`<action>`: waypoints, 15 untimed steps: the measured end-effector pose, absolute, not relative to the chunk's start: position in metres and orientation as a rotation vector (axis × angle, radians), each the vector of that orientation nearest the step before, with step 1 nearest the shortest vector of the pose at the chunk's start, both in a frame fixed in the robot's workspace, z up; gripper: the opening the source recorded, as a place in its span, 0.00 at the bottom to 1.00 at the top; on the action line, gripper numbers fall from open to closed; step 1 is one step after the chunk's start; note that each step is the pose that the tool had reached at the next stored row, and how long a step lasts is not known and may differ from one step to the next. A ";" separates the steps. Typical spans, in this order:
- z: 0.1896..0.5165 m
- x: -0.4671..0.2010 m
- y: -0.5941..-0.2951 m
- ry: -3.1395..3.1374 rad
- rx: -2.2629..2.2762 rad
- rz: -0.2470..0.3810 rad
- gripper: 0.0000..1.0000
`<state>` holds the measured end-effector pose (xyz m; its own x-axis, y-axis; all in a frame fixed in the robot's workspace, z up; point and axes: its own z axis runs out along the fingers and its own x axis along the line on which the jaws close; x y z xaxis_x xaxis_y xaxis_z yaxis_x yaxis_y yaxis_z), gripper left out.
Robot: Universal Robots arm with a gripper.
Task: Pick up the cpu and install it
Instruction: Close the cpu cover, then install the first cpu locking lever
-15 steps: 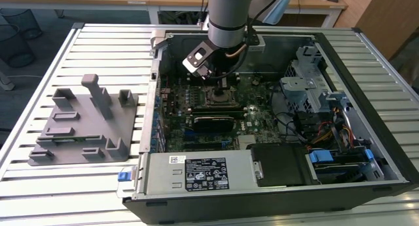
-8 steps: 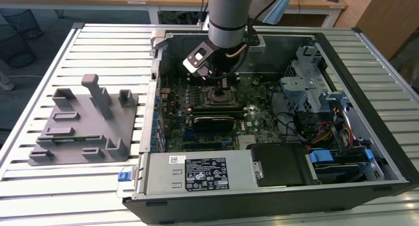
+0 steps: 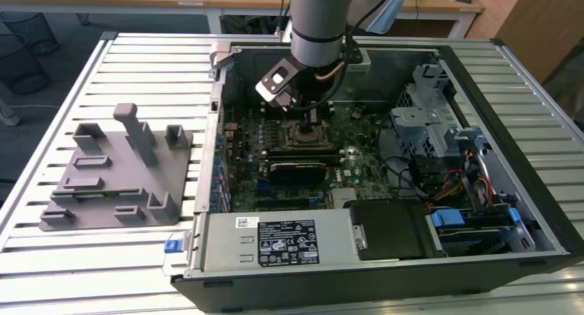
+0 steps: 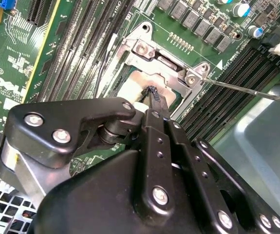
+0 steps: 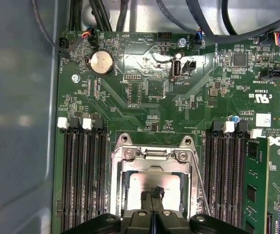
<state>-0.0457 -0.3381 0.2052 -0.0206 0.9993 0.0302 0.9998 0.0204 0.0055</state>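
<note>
Bench (image 3: 137,62): pale grey, ribbed with parallel slats. Tray (image 3: 109,185): uniform mid-grey. Case (image 3: 365,291): black outside. Box (image 3: 228,250): silver, bearing a black label (image 3: 287,243) with white print, and a blue tab (image 3: 175,246) beside it. Arm (image 3: 319,21): grey with a light-blue band. Board (image 5: 144,97): green, laced with fine paler traces. Slots (image 5: 84,175): black with white latches. Coin cell (image 5: 101,62): silver. Socket frame (image 5: 152,155): bright silver. Cpu (image 5: 149,183): silvery-white, softly glossy. Pincer (image 4: 154,95): matt black, dotted with silver screw heads.
</note>
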 end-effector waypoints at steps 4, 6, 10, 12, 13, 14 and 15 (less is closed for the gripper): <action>0.206 -0.046 -0.338 -2.231 -2.186 -0.039 0.11; 0.206 -0.046 -0.338 -2.231 -2.186 -0.040 0.11; 0.208 -0.046 -0.338 -2.231 -2.186 -0.040 0.11; 0.209 -0.045 -0.338 -2.231 -2.186 -0.039 0.11; 0.209 -0.045 -0.338 -2.231 -2.186 -0.039 0.11; 0.210 -0.045 -0.338 -2.231 -2.186 -0.039 0.11; 0.211 -0.045 -0.338 -2.231 -2.186 -0.039 0.11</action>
